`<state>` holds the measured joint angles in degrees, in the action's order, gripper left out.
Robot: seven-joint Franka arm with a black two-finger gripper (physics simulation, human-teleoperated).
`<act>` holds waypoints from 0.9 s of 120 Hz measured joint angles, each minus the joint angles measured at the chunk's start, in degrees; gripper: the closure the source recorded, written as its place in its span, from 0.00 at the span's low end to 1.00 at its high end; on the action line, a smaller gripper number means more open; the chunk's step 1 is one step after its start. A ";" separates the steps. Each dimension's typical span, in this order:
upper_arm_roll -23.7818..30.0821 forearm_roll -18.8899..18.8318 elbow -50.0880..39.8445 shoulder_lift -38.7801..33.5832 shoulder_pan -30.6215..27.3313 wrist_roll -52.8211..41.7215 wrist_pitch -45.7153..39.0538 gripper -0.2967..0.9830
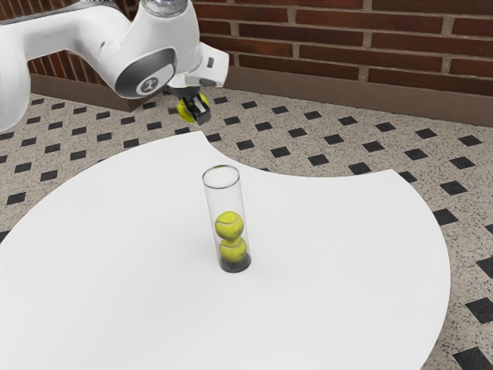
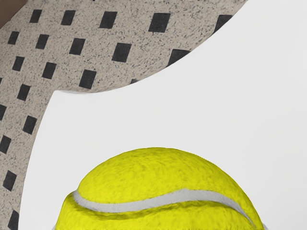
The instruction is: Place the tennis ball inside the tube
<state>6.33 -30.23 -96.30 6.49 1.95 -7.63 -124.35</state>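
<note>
I pinch the tennis ball in my gripper, and from there the transparent tube stands lower, toward five o'clock in the exterior view, mouth up, two stacked tennis balls inside.

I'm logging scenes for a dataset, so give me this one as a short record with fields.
gripper: shut on a tennis ball, raised in the air
tube: transparent, standing on the white table
tube contents: two balls, the upper ball stacked on the lower ball
task status: held ball not yet in the tube
</note>
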 joint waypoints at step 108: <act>9.75 2.30 -1.72 -0.74 0.47 20.14 17.06 0.50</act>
<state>16.08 -27.93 -98.02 5.75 2.42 12.51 -107.29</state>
